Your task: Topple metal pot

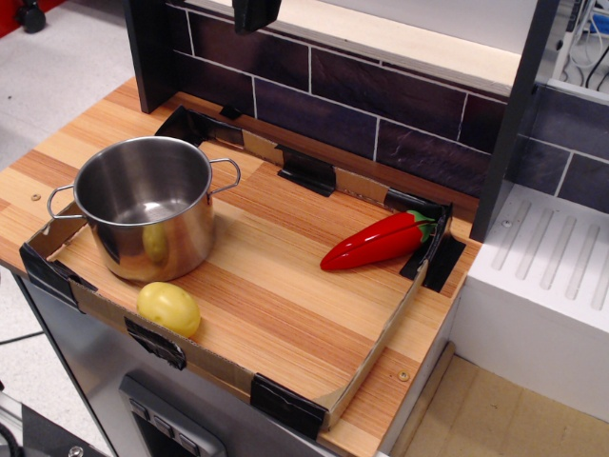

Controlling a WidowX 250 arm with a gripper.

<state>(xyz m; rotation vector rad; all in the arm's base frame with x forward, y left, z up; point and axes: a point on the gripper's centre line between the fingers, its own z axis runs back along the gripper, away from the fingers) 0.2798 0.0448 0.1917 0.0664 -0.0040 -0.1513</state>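
Note:
The metal pot (181, 238) stands upright at the left of the wooden counter. It is shiny steel with an open top and two thin wire loop handles, one on the left and one on the right. The yellow potato is mirrored in its side. A dark piece at the top edge of the view looks like my gripper (256, 13). It hangs high above the back of the counter, well behind and to the right of the pot. Its fingers are cut off by the frame.
A yellow potato (168, 307) lies just in front of the pot, near the front edge. A red pepper (376, 241) lies at the right. A low cardboard rim (376, 357) with black tape borders the board. A dark tiled wall stands behind; a white drainer (547, 262) stands at the right.

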